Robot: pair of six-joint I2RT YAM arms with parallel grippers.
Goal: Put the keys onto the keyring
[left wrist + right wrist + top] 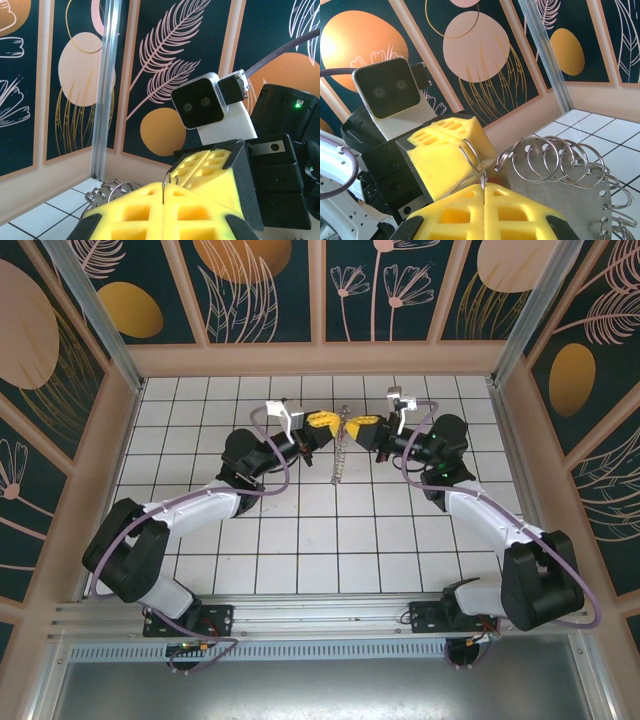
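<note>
White square-tiled worktop (320, 540) with dark grout lines, boxed in by dark teal wall panels (290, 310) printed with orange discs, pale pink circles and leaf outlines. Peach wooden frame strips (316, 290) between panels, silver aluminium corner posts (92, 310). Bright, even light.

No word, number or brand can be read anywhere. The wall panels (250, 280) carry only painted leaves and discs, and the camera housing (200, 102) on the facing wrist bears no legible mark.
</note>
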